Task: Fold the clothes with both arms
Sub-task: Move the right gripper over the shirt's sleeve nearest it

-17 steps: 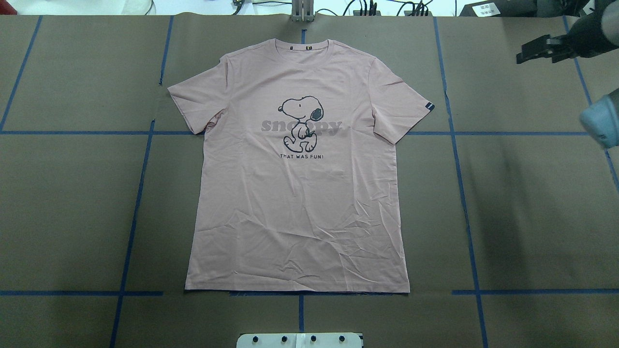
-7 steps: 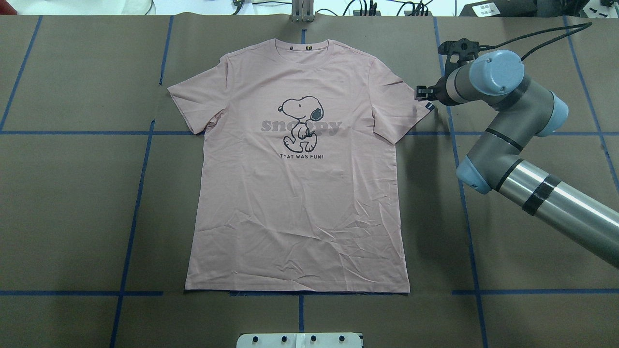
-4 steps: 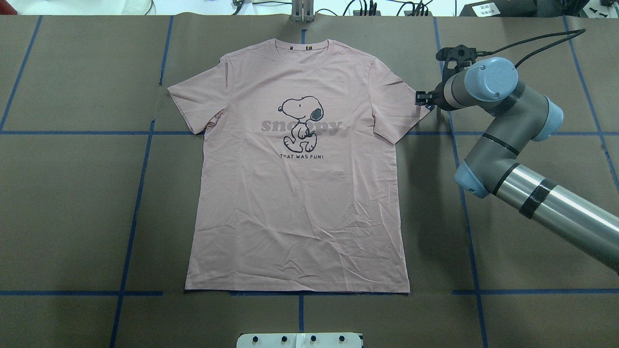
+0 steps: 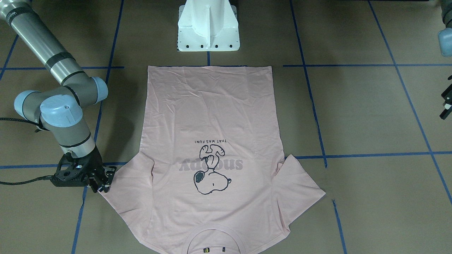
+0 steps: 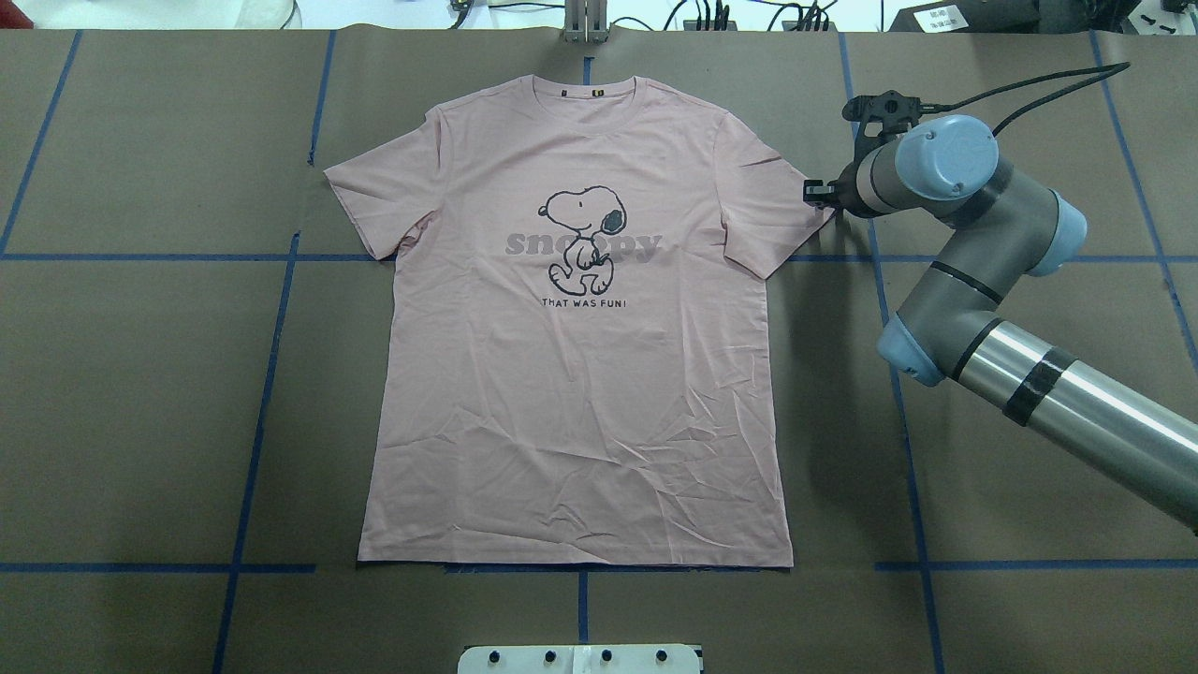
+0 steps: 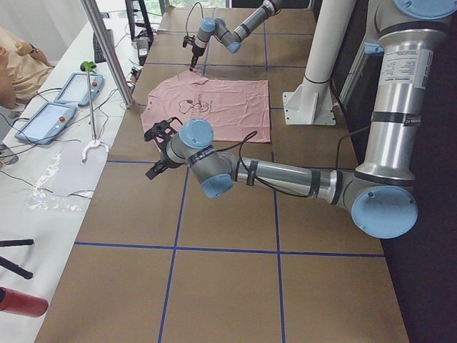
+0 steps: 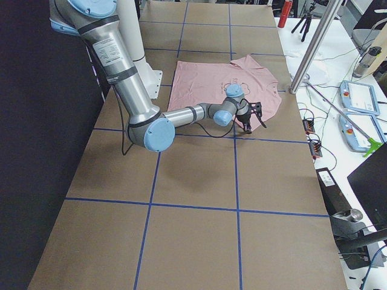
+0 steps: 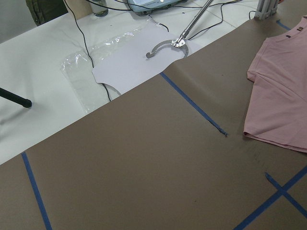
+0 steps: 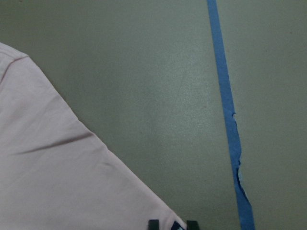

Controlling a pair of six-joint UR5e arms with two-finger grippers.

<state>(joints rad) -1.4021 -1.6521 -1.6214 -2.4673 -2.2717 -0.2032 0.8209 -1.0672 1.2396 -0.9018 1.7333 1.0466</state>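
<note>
The pale pink T-shirt point(image 5: 580, 374) lies flat and face up on the brown table, collar at the far side, with the dog print and "THAT WAS FUN!" showing; it also shows in the front view point(image 4: 212, 116). My right gripper point(image 5: 819, 194) is low at the tip of the tagged sleeve point(image 4: 102, 181). In the right wrist view its fingertips point(image 9: 153, 224) stand apart on either side of the sleeve corner point(image 9: 57, 182). My left gripper point(image 4: 445, 106) is far from the shirt, cut by the view's edge, and it is open.
The white pedestal base point(image 4: 208, 26) stands at the shirt's hem side. Blue tape lines point(image 5: 271, 374) grid the table. A white side bench with paper and a metal hook point(image 8: 165, 45) runs past the far edge. An operator point(image 6: 14, 57) sits there.
My right arm swung in from the far right edge and brought its gripper down to the tagged sleeve tip. In the last half second it hardly moved. The shirt lies unchanged.
</note>
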